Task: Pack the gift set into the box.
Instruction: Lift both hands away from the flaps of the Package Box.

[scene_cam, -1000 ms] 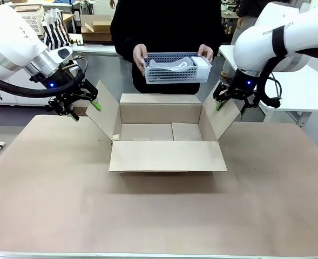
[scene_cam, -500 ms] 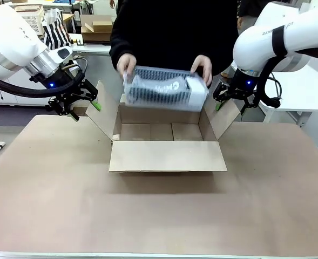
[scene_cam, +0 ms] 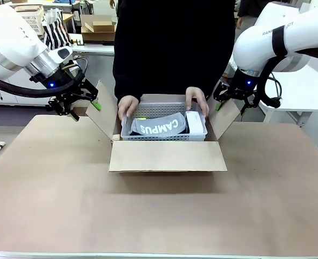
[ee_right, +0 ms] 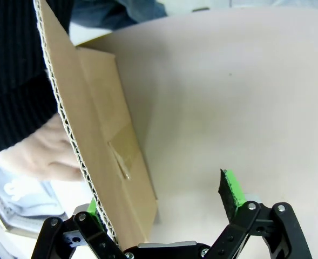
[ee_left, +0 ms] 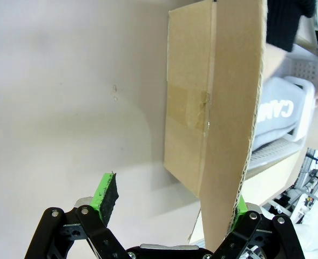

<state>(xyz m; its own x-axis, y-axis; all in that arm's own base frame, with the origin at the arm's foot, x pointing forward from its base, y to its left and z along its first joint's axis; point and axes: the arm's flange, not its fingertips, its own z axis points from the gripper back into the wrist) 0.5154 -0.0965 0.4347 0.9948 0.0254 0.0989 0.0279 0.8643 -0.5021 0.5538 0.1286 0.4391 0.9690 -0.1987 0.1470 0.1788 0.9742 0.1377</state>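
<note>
Tan table; left gripper and right gripper wide, astride flaps of the box (gift set inside)

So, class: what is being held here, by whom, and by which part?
The person's hands hold the grey basket by its short ends. The robot's left hand and right hand are open astride side flaps of the box, gripping nothing.

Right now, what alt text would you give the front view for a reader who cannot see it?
A person holds a grey basket, with a grey CAMPUS garment and a white item in it, down inside the open cardboard box. The left gripper and right gripper, both open, sit at the box's raised side flaps.
</note>
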